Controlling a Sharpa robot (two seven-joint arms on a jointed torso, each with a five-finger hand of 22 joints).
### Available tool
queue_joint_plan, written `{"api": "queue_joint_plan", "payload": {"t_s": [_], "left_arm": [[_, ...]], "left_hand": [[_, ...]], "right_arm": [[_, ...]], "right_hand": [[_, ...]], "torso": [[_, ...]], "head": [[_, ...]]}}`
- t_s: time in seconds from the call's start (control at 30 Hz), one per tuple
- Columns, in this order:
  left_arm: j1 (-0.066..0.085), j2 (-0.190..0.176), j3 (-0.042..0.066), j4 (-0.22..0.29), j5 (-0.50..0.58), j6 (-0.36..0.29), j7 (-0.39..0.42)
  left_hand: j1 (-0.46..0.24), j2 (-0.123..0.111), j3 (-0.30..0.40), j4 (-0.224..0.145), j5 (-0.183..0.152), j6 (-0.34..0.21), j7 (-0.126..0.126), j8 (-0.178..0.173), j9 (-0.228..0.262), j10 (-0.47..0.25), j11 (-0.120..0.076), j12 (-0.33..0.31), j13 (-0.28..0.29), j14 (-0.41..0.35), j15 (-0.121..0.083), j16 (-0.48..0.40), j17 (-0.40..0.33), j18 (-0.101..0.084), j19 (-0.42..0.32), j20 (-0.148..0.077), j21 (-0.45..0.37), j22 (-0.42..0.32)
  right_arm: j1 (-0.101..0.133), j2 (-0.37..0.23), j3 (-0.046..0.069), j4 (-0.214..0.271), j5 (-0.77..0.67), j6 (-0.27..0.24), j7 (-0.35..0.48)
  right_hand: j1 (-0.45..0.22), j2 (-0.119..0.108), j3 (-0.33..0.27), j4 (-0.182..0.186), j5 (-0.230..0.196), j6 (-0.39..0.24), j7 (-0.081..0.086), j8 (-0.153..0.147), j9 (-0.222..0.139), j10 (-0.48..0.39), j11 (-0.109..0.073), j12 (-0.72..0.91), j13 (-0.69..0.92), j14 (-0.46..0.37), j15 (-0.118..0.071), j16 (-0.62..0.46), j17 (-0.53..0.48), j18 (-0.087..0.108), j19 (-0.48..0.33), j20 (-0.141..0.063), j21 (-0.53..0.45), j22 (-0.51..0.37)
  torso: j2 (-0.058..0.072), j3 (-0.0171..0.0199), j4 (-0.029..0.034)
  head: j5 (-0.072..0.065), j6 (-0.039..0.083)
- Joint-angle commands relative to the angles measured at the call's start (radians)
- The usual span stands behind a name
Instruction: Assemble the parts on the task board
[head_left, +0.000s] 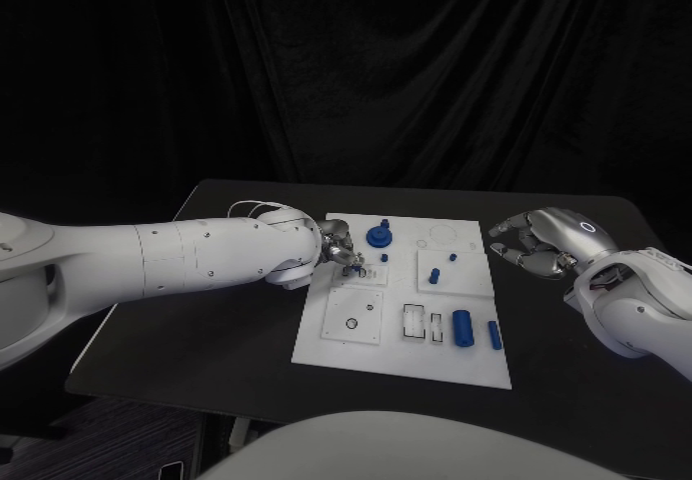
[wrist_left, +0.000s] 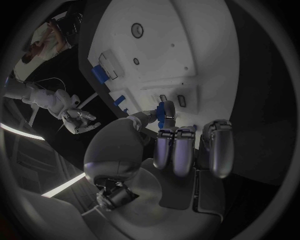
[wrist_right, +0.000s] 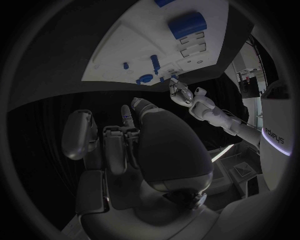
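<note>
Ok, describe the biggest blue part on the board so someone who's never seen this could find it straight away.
Start at the white rectangular task board in the middle of the black table. Go to its near right area, beside the two small rectangular slots. The fat blue cylinder lies there on its side, much thicker than the slim blue rod lying just to its right.

Almost no writing can be read in these pictures. In the right wrist view, at the right edge of the circle, some dark letters stand on a white curved surface (wrist_right: 275, 132). They are cut by the edge and bent by the lens, so I cannot read the word for sure. The task board (head_left: 469, 360) has no label or number that I can read.
</note>
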Motion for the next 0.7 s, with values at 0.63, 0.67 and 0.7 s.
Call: {"api": "queue_joint_plan", "payload": {"t_s": [0.63,0.67,0.7], "left_arm": [[-0.048,0.025,0.001,-0.028,0.020,-0.046,0.057],[-0.050,0.025,0.001,-0.028,0.020,-0.046,0.058],[-0.051,0.025,0.001,-0.028,0.020,-0.047,0.059]], "left_hand": [[-0.003,0.015,-0.009,0.013,-0.043,0.005,-0.003,-0.016,0.009,0.106,0.009,0.004,0.263,0.107,0.007,0.007,0.263,0.019,-0.007,-0.001,-0.007,0.096],[-0.003,0.015,-0.010,0.013,-0.045,0.005,-0.003,-0.017,0.009,0.106,0.009,0.004,0.263,0.107,0.007,0.007,0.263,0.020,-0.009,-0.001,-0.008,0.095],[-0.003,0.015,-0.010,0.013,-0.045,0.005,-0.003,-0.017,0.009,0.106,0.009,0.004,0.263,0.107,0.007,0.007,0.263,0.020,-0.009,-0.001,-0.008,0.095]], "right_arm": [[-0.008,-0.005,0.001,0.001,-0.002,0.002,-0.016],[-0.008,-0.005,0.001,0.001,-0.002,0.002,-0.016],[-0.008,-0.005,0.001,0.001,-0.002,0.002,-0.016]], "right_hand": [[0.007,0.001,0.008,0.001,0.006,0.007,0.002,-0.004,-0.002,0.045,0.007,-0.003,0.189,0.074,0.008,-0.007,0.192,0.018,-0.007,0.002,-0.008,0.155],[0.007,0.001,0.008,0.001,0.006,0.007,0.002,-0.004,-0.002,0.045,0.007,-0.003,0.189,0.074,0.008,-0.007,0.192,0.018,-0.007,0.002,-0.008,0.155],[0.007,0.001,0.008,0.001,0.006,0.007,0.002,-0.004,-0.002,0.045,0.007,-0.003,0.189,0.074,0.008,-0.007,0.192,0.018,-0.007,0.002,-0.008,0.155]], "torso": [[-0.001,0.0006,-0.0013],[-0.001,0.0005,-0.0014],[-0.001,0.0005,-0.0013]], "head": [[-0.001,0.000],[-0.001,0.000],[-0.001,0.000]]}}
